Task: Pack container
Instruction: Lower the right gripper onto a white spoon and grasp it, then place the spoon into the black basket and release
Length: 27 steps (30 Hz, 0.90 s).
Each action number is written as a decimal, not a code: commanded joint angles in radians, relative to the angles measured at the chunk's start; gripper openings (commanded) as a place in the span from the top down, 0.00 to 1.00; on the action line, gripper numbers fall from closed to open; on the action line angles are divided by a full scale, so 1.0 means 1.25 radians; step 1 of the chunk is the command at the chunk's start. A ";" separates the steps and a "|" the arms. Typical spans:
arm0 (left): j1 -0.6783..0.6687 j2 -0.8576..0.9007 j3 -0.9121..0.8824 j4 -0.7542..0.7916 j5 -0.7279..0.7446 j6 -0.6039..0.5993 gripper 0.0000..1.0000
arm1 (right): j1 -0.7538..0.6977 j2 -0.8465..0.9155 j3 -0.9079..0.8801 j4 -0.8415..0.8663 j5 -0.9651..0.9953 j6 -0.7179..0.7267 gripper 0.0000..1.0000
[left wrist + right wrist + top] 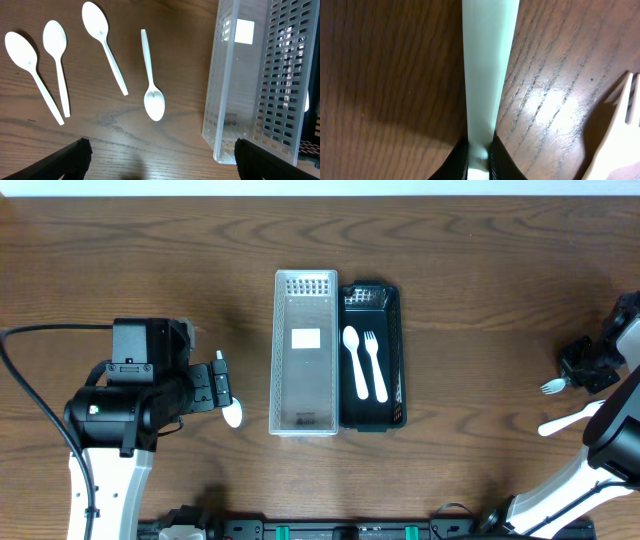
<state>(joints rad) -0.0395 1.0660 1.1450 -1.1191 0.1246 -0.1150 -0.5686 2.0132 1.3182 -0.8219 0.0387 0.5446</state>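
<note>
A clear container (305, 350) and a black container (396, 355) stand side by side at the table's middle. The black one holds a white spoon (353, 360) and a white fork (374, 365). My left gripper (222, 385) is open and empty, left of the clear container (235, 90). In the left wrist view it (160, 150) hangs above several loose white spoons; the nearest spoon (151, 80) lies ahead of it. My right gripper (585, 370) at the far right is shut on a white fork (552, 387); its handle (487, 75) shows between the jaws (480, 150).
A second white fork (570, 420) lies on the table just in front of my right gripper, and its tines show in the right wrist view (625, 130). A spoon bowl (233, 415) pokes out beside my left gripper. The table is dark wood.
</note>
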 commanded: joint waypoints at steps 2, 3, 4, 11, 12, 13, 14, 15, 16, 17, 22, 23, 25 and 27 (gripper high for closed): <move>0.004 0.000 0.014 -0.002 -0.004 0.003 0.07 | -0.005 0.006 -0.006 -0.006 0.008 -0.071 0.99; 0.004 0.000 0.014 -0.002 -0.004 0.002 0.07 | -0.003 0.005 -0.006 -0.006 0.008 -0.079 0.99; 0.004 0.000 0.014 -0.002 -0.004 0.003 0.06 | -0.002 0.003 -0.006 -0.006 0.008 -0.084 0.99; 0.004 0.000 0.014 -0.002 -0.004 0.002 0.07 | 0.078 -0.091 -0.002 -0.002 0.007 -0.137 0.99; 0.004 0.000 0.014 -0.002 -0.004 0.002 0.07 | 0.099 -0.115 -0.001 -0.004 0.004 -0.144 0.99; 0.004 0.000 0.014 -0.002 -0.005 0.002 0.07 | 0.128 -0.145 0.000 -0.005 0.001 -0.154 0.99; 0.004 0.000 0.014 -0.002 -0.005 0.002 0.07 | 0.161 -0.179 0.002 -0.012 0.000 -0.156 0.99; 0.004 0.000 0.014 -0.002 -0.004 0.002 0.07 | 0.192 -0.205 0.003 -0.016 -0.002 -0.156 0.99; 0.004 0.000 0.014 -0.002 -0.004 0.002 0.07 | 0.242 -0.246 0.004 -0.023 -0.014 -0.156 0.99; 0.004 0.000 0.014 -0.002 -0.004 0.002 0.07 | 0.273 -0.268 0.004 -0.028 -0.020 -0.155 0.99; 0.004 0.000 0.014 -0.002 -0.004 0.002 0.07 | 0.513 -0.377 0.004 -0.048 -0.035 -0.136 0.99; 0.004 0.000 0.014 -0.002 -0.004 0.002 0.07 | 0.564 -0.388 0.004 -0.049 -0.035 -0.124 0.99; 0.004 0.000 0.014 -0.002 -0.004 0.002 0.07 | 0.653 -0.393 0.004 -0.047 -0.036 -0.095 0.99; 0.004 0.000 0.014 -0.002 -0.004 0.002 0.07 | 0.737 -0.386 0.004 -0.047 -0.034 -0.067 0.99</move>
<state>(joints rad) -0.0395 1.0660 1.1450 -1.1191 0.1246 -0.1154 0.2604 1.5265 1.3186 -0.8742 -0.0029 0.4038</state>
